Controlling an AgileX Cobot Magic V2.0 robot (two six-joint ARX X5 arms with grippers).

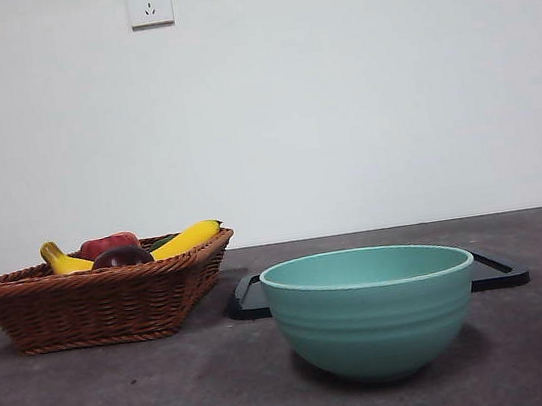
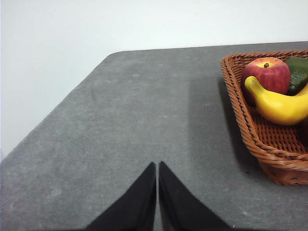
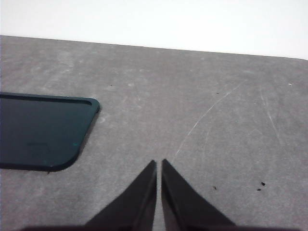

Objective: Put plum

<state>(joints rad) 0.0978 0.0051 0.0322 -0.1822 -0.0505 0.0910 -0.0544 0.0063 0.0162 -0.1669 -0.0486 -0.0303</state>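
Note:
The plum [image 1: 122, 256], dark maroon and glossy, lies in the woven basket [image 1: 93, 304] at the left of the front view, between two yellow bananas [image 1: 187, 239] and in front of a red apple [image 1: 108, 244]. A teal bowl [image 1: 372, 310] stands near the front, right of the basket. My left gripper [image 2: 157, 166] is shut above bare table, beside the basket [image 2: 250, 130]; the plum is almost wholly out of that view. My right gripper [image 3: 159, 163] is shut over bare table near the black tray [image 3: 43, 130]. Neither arm shows in the front view.
A black tray [image 1: 498, 270] lies flat behind the bowl. The left wrist view shows the red apple [image 2: 267, 74], a banana [image 2: 279, 106] and a green fruit [image 2: 298, 74] in the basket, plus the table's rounded far corner [image 2: 113, 54]. A wall socket [image 1: 149, 2] sits high up.

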